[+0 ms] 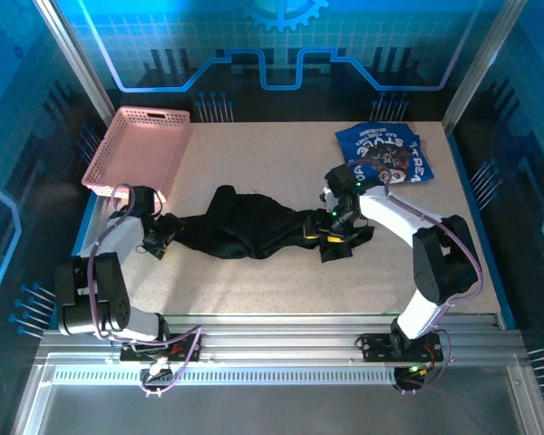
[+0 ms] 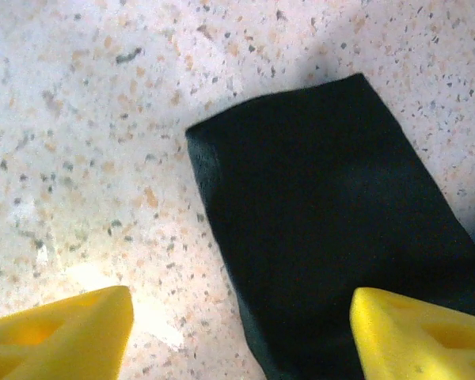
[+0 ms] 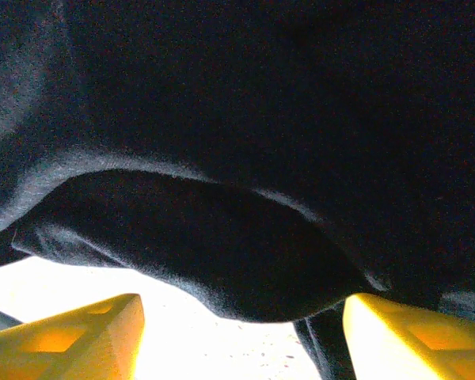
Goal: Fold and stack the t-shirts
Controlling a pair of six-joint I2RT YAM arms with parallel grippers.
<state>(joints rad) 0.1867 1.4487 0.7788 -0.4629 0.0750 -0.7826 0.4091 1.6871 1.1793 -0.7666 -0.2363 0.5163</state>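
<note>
Black shirt (image 1: 245, 227) right end hidden under right pincer (image 1: 334, 237).

The left arm (image 1: 95, 290) and right arm (image 1: 440, 258) are built from white tubular links joined by bulky black joints. A purple cable (image 1: 92, 263) loops along each arm down to the black bases (image 1: 401, 347). Small green lights (image 1: 334, 214) glow on the right arm. The left gripper (image 1: 157, 243) and right gripper (image 1: 332, 237) are black, with yellow wedge-shaped fingers (image 2: 59, 336) that have hollow recesses.
</note>
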